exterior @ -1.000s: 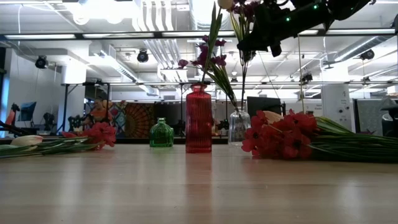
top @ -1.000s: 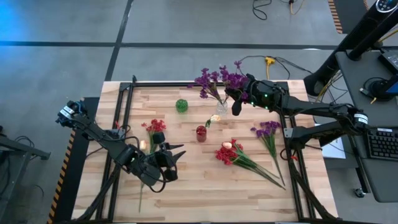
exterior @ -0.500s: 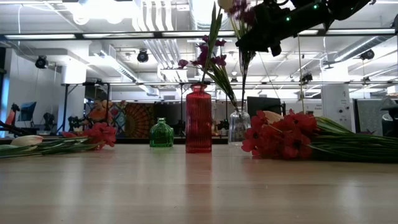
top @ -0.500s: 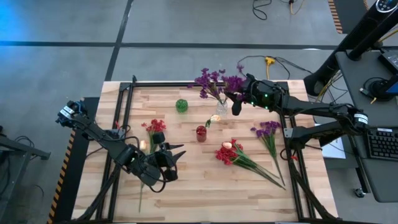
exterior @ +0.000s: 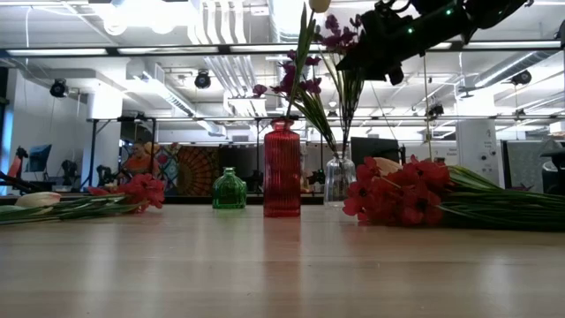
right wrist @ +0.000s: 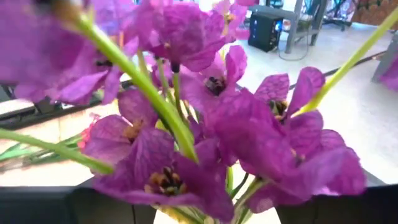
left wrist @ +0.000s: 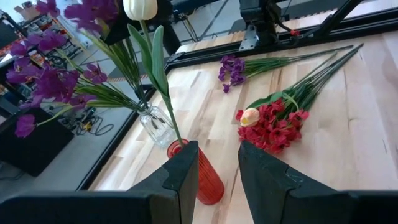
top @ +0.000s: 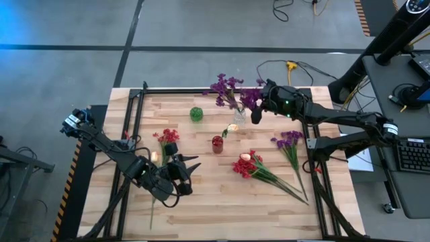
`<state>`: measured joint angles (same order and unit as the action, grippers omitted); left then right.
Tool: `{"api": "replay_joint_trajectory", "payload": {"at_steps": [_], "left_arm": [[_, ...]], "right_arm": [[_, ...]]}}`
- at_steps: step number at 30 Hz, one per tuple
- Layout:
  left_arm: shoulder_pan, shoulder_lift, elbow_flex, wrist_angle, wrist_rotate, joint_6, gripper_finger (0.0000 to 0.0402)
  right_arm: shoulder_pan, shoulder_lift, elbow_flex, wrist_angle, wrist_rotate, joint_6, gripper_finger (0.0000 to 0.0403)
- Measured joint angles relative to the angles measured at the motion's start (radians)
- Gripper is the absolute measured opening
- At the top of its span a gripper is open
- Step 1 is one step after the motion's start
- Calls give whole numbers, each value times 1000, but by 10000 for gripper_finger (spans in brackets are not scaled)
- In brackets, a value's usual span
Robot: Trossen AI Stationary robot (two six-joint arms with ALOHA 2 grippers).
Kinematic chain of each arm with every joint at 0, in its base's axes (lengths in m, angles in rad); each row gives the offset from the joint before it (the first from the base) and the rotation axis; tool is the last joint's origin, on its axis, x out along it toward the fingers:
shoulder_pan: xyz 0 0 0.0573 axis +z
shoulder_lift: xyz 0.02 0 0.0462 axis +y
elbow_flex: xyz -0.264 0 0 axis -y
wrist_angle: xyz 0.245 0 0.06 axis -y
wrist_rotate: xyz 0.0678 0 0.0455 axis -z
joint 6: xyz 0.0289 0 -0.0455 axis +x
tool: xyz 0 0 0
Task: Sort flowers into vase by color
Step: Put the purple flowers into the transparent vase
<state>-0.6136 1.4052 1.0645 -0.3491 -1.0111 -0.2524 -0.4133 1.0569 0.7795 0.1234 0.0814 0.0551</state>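
R arm stretched across bench (top: 201,202) at 1 o'clock, its fingers (top: 257,109) released by purple flowers (top: 232,91) standing in clear glass vase (top: 239,118). L arm low at 8 o'clock, fingers (top: 188,175) part-open, empty.

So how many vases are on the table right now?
3. A green vase toward the far left, a red vase near the middle, and a clear vase at the far edge holding purple flowers. None looks hidden.
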Motion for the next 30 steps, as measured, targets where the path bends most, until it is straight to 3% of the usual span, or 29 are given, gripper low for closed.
{"api": "replay_joint_trajectory", "payload": {"at_steps": [16,30], "left_arm": [[0,0,0,-157,13,-227,97],[0,0,1,-396,229,-553,97]], "right_arm": [[0,-65,9,-76,-2,12,327],[0,-82,90,-203,-2,6,341]]}}
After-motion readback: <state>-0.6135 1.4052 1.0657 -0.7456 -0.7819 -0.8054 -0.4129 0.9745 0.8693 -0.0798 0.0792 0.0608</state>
